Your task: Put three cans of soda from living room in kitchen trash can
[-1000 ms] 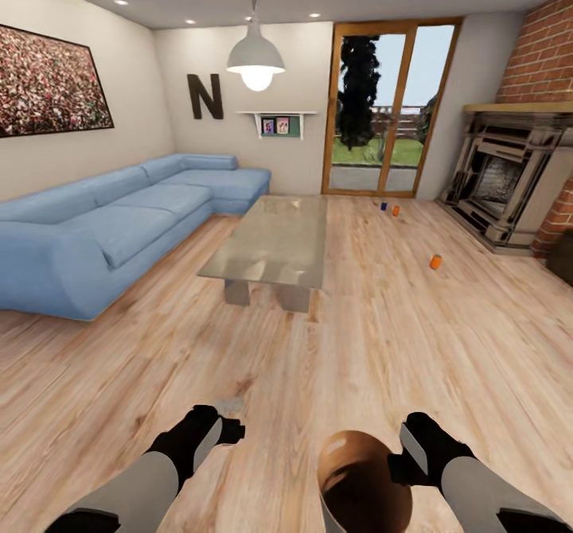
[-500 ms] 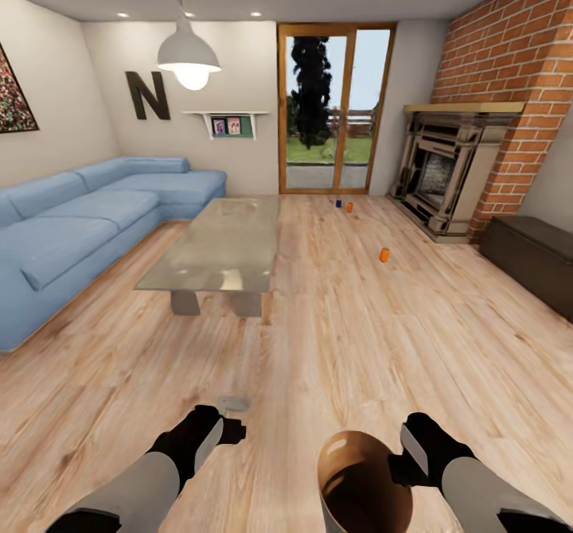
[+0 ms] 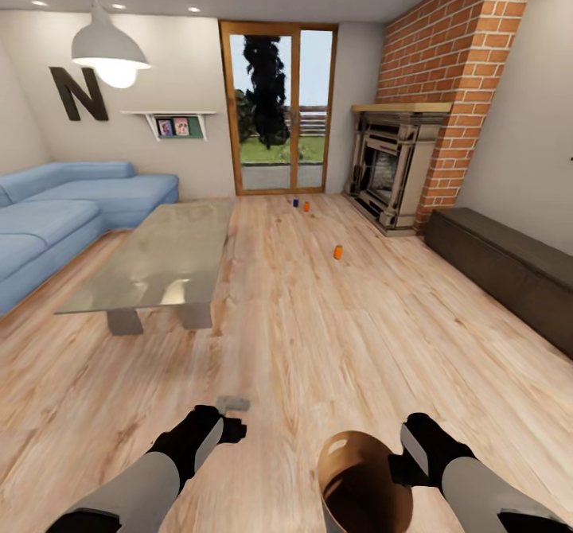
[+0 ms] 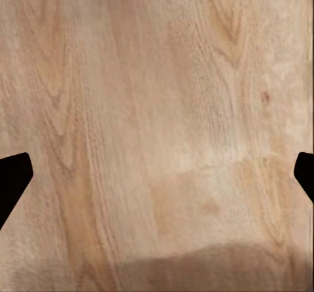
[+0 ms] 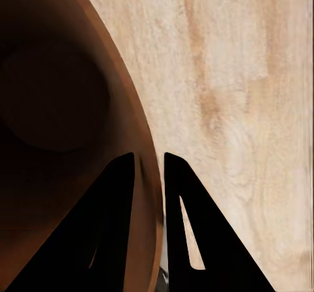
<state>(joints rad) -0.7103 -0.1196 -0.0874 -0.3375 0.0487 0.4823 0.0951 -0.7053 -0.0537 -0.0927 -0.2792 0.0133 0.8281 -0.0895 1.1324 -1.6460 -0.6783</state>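
orange cans (image 3: 338, 252): 2 | blue can (image 3: 295, 203): 1 | bin (image 3: 362, 481): 1

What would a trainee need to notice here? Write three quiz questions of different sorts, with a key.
1. True or false: the right gripper holds the bin by its rim.
2. What colour is the nearest can? A blue, B orange, C green.
3. Fill in: the blue can and the far orange can stand in front of the glass ____.

Key: 1 true; 2 B; 3 doors.
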